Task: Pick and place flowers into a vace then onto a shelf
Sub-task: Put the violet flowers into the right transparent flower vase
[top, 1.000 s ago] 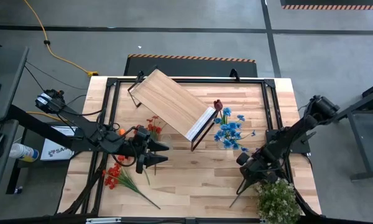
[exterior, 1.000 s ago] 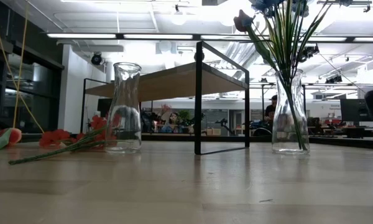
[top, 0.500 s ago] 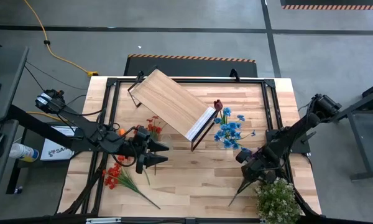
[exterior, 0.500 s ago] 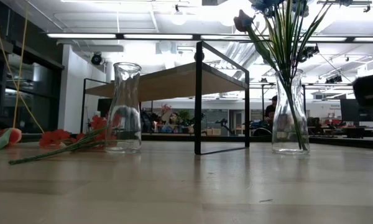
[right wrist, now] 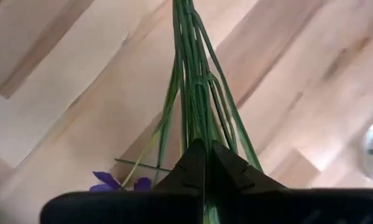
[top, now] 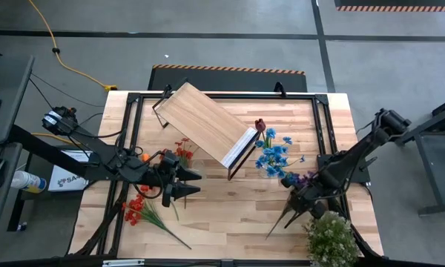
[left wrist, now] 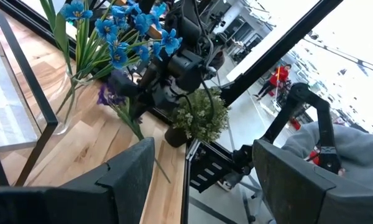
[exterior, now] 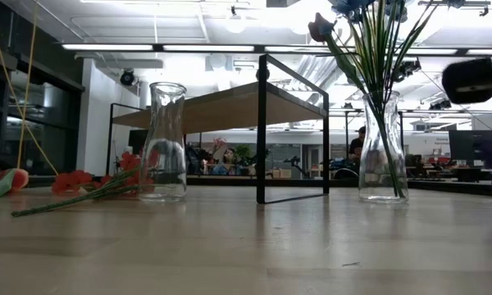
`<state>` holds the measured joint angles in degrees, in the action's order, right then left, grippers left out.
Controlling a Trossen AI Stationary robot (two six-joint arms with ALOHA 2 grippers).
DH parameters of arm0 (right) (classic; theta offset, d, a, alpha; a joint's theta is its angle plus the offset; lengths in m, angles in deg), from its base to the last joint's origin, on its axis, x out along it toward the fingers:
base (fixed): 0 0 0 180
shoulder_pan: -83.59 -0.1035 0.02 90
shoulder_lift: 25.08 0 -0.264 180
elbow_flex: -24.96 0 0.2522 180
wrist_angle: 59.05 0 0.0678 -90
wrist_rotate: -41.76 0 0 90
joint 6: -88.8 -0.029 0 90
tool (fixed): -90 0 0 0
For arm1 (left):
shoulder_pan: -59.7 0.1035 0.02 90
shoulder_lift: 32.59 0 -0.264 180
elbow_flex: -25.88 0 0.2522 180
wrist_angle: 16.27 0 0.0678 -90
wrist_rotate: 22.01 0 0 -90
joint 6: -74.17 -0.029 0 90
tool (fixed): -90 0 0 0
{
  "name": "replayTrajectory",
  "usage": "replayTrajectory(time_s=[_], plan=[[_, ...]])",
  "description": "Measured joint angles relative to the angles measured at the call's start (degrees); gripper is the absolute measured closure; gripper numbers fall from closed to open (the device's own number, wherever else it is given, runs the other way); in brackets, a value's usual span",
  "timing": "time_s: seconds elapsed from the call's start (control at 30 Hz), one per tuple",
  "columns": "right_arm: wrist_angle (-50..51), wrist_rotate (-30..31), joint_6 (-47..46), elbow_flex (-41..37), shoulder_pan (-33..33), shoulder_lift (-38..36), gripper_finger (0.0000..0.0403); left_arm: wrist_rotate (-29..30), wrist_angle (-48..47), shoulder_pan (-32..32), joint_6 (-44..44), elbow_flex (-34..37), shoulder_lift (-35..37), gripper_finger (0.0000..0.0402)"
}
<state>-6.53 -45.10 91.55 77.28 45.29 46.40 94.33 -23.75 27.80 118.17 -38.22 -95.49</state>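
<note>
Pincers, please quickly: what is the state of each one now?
Left pincer: open, holding nothing, near the red flowers.
Right pincer: closed on the purple flower stems.

shelf (top: 206,122) sits tilted mid-bench, toward 12 o'clock; filled vase (top: 271,169) just at its 4 o'clock; empty vase (exterior: 165,141) at its 8; loose flowers (top: 136,209) lie at 8 o'clock; bushy plant (top: 331,239) at 5

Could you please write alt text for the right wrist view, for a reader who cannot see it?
The right gripper is shut on a bundle of thin green stems, held above the light wooden tabletop. A purple bloom shows beside the dark fingers.
</note>
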Motion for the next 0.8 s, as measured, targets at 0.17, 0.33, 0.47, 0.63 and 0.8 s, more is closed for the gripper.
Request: replayTrajectory(time_s=[0.17,0.33,0.47,0.63,0.8], plan=[[0.0,3.1,-0.9,0.1,0.0,-2.8,0.0399,-0.1,0.0,0.0,0.0,0.0,0.0,0.0098],[0.1,6.1,-1.5,0.1,0.0,-5.5,0.04,-0.1,0.0,0.0,0.0,0.0,0.0,0.0098],[1.0,9.0,-2.4,0.6,0.0,-7.2,0.0401,-0.1,0.0,0.0,0.0,0.0,0.0,0.0098],[1.3,10.4,-2.7,0.7,0.0,-9.2,0.0402,-0.2,0.0,0.0,0.0,0.0,0.0,0.0098],[1.5,10.2,-2.8,1.0,0.0,-11.0,0.0402,-0.3,0.0,0.0,0.0,0.0,0.0,0.0098]])
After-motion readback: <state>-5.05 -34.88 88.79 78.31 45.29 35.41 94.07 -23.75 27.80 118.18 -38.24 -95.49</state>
